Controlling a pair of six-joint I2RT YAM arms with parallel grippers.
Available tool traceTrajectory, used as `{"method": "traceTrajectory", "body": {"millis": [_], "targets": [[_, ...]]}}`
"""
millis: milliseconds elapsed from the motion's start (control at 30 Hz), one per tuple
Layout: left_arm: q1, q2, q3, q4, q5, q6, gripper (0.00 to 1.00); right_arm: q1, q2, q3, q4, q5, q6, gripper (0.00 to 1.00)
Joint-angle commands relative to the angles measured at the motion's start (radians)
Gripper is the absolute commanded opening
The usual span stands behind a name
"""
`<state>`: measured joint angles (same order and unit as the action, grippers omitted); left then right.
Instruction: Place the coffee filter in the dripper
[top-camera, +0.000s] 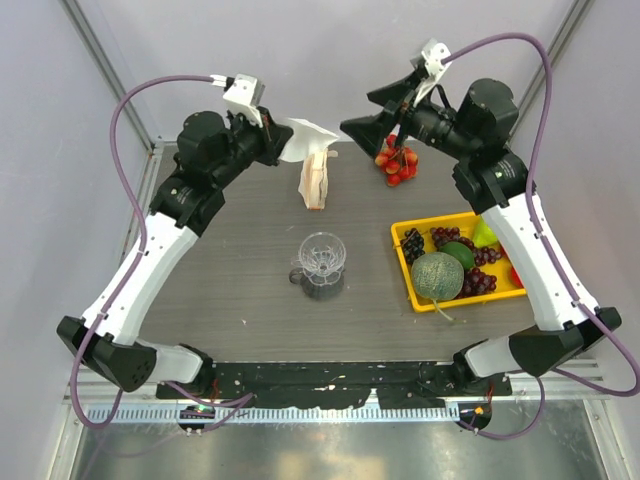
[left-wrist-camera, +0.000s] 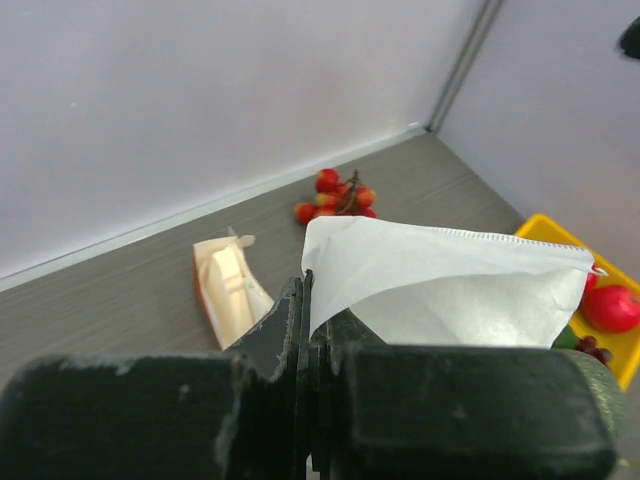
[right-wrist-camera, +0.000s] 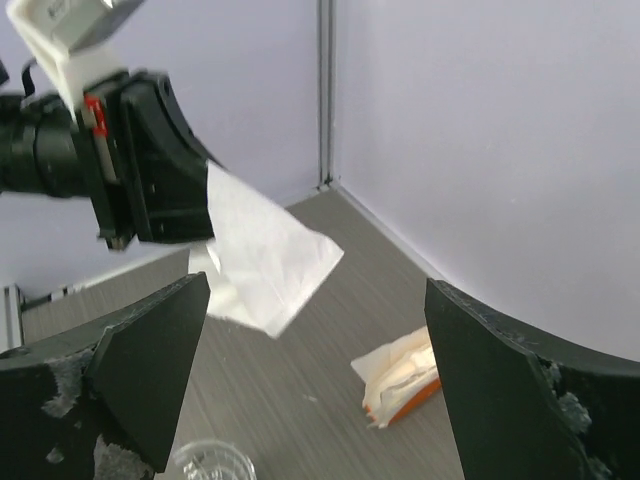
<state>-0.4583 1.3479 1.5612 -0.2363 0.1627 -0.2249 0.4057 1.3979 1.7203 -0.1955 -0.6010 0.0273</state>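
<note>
Left hand (top-camera: 272, 143) pinches the filter (top-camera: 305, 135) by one edge, beyond the dripper (top-camera: 322, 256); it juts out unsupported, holding its shape. Right hand (top-camera: 362, 126) gapes, released.

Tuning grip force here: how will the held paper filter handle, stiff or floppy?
Probably light: the left claw holds the coffee filter by one edge. It juts out flat, unsupported, so likely crisp, though thin enough to crease.

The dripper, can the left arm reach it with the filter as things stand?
Probably yes. The left end effector holds the coffee filter raised at the far side; the dripper stands uncovered in the middle. Only the filter pack lies between, low enough to pass over.
</note>
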Motion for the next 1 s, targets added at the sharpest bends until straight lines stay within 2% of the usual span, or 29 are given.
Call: {"method": "traceTrajectory", "body": {"millis": [0,100,200,333,433,733,833,967], "targets": [[-0.032,0.016,0.080,-0.043,-0.253,0.119,0.00,0.054,0.027,0.104,0.005,0.124,0.028,0.95],[-0.040,0.034,0.109,-0.067,-0.281,0.093,0.00,0.073,0.010,0.055,0.066,0.095,0.022,0.95],[-0.043,0.040,0.115,-0.075,-0.279,0.069,0.00,0.100,-0.010,0.027,0.077,0.095,-0.076,0.95],[-0.052,0.040,0.119,-0.072,-0.256,0.047,0.00,0.166,0.016,0.044,0.050,0.187,-0.193,0.95],[-0.059,0.031,0.114,-0.063,-0.232,0.042,0.00,0.176,0.061,0.079,0.016,0.252,-0.201,0.95],[-0.068,-0.007,0.053,0.008,-0.167,0.038,0.00,0.176,0.145,0.139,-0.019,0.276,-0.168,0.96],[-0.068,-0.024,0.033,0.034,-0.129,0.029,0.00,0.174,0.153,0.148,-0.033,0.294,-0.171,1.00],[-0.068,-0.044,0.002,0.066,-0.109,0.029,0.00,0.171,0.150,0.142,-0.048,0.313,-0.168,0.86]]}}
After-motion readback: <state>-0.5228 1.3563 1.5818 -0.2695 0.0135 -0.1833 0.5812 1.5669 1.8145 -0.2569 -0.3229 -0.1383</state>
